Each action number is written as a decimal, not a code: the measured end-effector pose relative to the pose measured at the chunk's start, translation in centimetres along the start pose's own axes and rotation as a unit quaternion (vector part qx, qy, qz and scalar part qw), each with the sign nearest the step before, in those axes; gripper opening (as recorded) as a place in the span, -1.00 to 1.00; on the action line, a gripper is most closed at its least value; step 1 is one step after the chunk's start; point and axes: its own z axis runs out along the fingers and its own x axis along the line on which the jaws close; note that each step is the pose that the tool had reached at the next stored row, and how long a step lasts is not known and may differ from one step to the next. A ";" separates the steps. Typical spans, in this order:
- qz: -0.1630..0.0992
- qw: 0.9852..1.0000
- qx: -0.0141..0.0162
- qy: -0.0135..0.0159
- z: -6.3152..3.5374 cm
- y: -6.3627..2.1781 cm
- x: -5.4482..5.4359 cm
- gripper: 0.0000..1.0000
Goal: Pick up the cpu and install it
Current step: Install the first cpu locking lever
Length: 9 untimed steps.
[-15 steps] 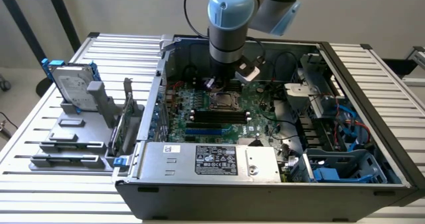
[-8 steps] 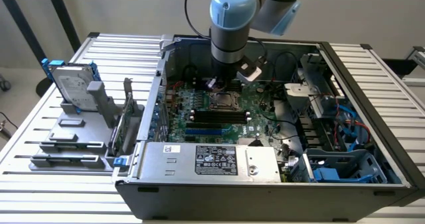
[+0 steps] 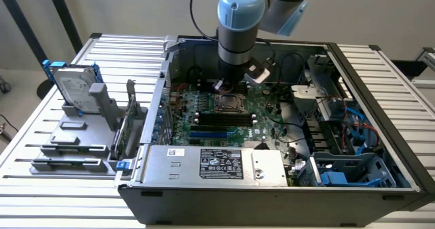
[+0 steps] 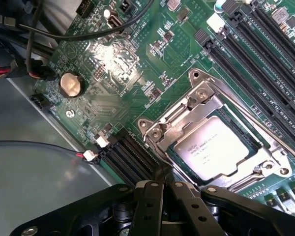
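Note:
The cpu, a flat square chip with a silver-grey top and printed text, lies inside the socket on the green motherboard. The socket's metal frame lies down around it. My gripper is shut, its black fingers pressed together right at the socket's edge, beside the thin latch rod; whether it touches the rod I cannot tell. In the exterior view the gripper hangs inside the open computer case just above the socket.
Black memory slots, a coin battery and black cables surround the socket. The case holds a metal power supply and a drive cage with blue parts. A hard drive stands on a grey rack outside.

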 end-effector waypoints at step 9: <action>0.000 1.000 0.000 0.000 0.03 0.34 0.3 -0.79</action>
